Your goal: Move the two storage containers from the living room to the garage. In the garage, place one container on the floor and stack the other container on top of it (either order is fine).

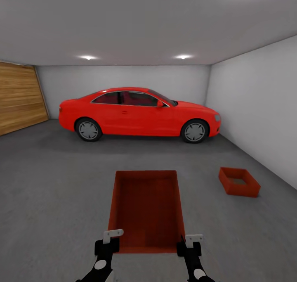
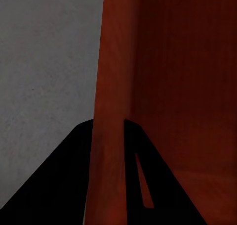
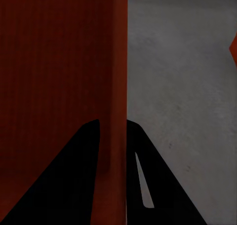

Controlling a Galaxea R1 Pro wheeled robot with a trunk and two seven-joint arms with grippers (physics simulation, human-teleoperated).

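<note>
- I carry one bin (image 1: 146, 209) in front of me, low and centred in the head view, above the garage floor (image 1: 53, 191).
- My left tool (image 1: 108, 244) is clamped on the bin's left wall near its near corner; in the left wrist view the thin wall (image 2: 111, 111) runs between my two dark fingers (image 2: 64, 185).
- My right tool (image 1: 189, 245) is clamped the same way on the right wall; the right wrist view shows that wall (image 3: 116, 111) pinched between the fingers (image 3: 163, 185).
- I judge the bin light and fairly stiff, but its walls are thin and plain, so it could slip or flex; holding both long walls keeps it level.
- It sits open side up, its long axis running from me toward 12 o'clock, at the red car (image 1: 138, 114).
- The second bin (image 1: 239, 181) rests on the floor at about 2 o'clock, near the right wall (image 1: 264, 108), also open side up, its long axis skewed toward 1 o'clock.
- To stack, I judge my bin must be turned to match it.
</note>
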